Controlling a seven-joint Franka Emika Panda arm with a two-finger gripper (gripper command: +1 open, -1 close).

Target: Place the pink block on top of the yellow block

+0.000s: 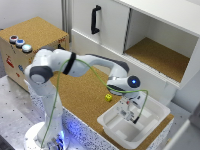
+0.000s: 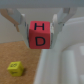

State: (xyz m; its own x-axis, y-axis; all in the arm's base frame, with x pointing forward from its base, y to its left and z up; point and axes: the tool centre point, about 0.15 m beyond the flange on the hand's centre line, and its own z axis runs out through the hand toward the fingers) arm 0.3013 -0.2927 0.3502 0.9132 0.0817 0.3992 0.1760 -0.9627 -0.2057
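The Panda's gripper (image 2: pixel 40 27) pinches the small pinkish-red block (image 2: pixel 40 34) between its two pale fingers (image 2: pixel 21 22), the dark letters H and D showing on the block's faces. It hangs above the white plastic tray (image 1: pixel 155 120), which sits at the cork-topped desk's (image 1: pixel 80 95) corner nearest the exterior view's right. The tiny bright yellow cube (image 1: pixel 108 97) with dark marks rests on the cork just beside the tray's rim, apart from the held block. Behind the desk stands a white cabinet (image 1: pixel 110 25) with a black handle (image 1: pixel 95 19) and an open cork-floored compartment (image 1: pixel 160 55). A wooden box with buttons (image 1: pixel 30 45) stands by the arm's base.
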